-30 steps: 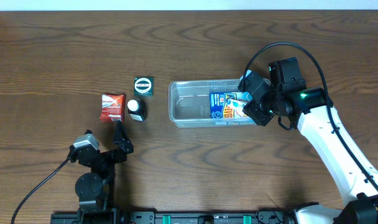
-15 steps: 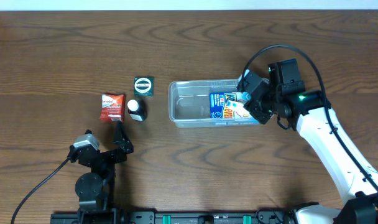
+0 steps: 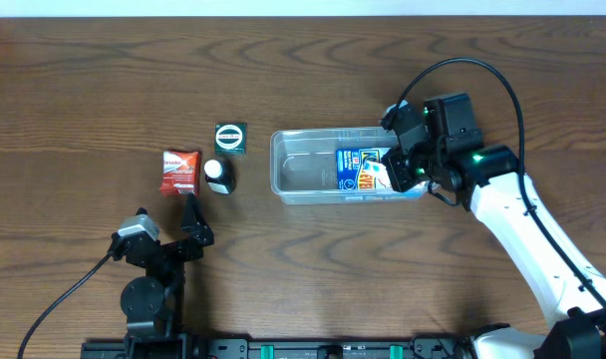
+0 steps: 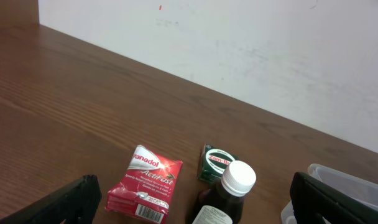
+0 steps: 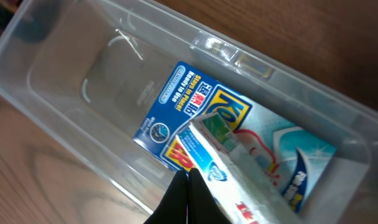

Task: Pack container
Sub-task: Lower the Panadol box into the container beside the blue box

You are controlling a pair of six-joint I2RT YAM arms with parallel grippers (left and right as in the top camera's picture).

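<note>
- The container (image 3: 308,168) lies mid-desk with its long axis running left to right. A blue packet (image 3: 360,170) lies in its right half.
- My right tool (image 3: 395,168) hangs over that right end, raised well above the blue packet. The wrist view shows both dark fingertips closed together, so the tool is not pinching the packet.
- My left tool (image 3: 195,221) sits near the front edge of the desk with its fingers (image 4: 77,202) spread wide and nothing between them.
- What the coming move turns on: the unpacked things lie left of the container, just beyond the left tool. They are a red packet (image 3: 180,172), a bottle (image 3: 219,177) and a green tin (image 3: 230,138).
- I judge the left arm much the nearer to them, since the right would have to cross the whole container.
- The bottle stands upright, just beside the red packet, so I expect a tight approach there.
</note>
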